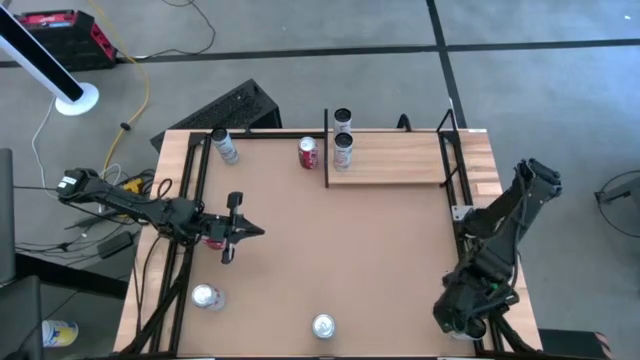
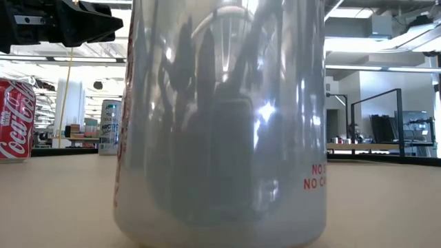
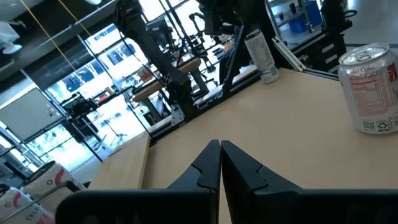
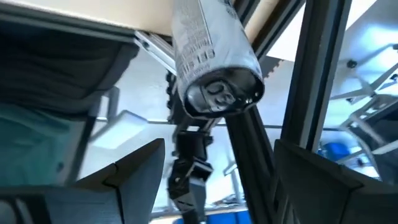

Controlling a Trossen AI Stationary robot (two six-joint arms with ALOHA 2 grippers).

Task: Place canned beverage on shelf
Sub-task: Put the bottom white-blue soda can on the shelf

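Note:
The shelf (image 1: 400,158) is a pale plank at the table's far right, with a black rail at its left end. Two silver cans (image 1: 343,148) stand on it by the rail. A slim silver can (image 4: 214,59) stands at the table's near right corner. My right gripper (image 4: 217,168) is open, slanting down at its top, with its fingers short of the can. In the high view my right arm (image 1: 480,290) hides this can. My left gripper (image 3: 221,155) hangs shut at the table's left, above a red can (image 2: 14,120) and apart from it.
A red can (image 1: 308,152) stands on the table just left of the shelf rail. A silver can (image 1: 225,147) stands at the far left, and two more (image 1: 205,297) (image 1: 322,325) near the front edge. The latter (image 2: 220,117) fills the low view. Black frame posts (image 1: 448,150) flank the shelf.

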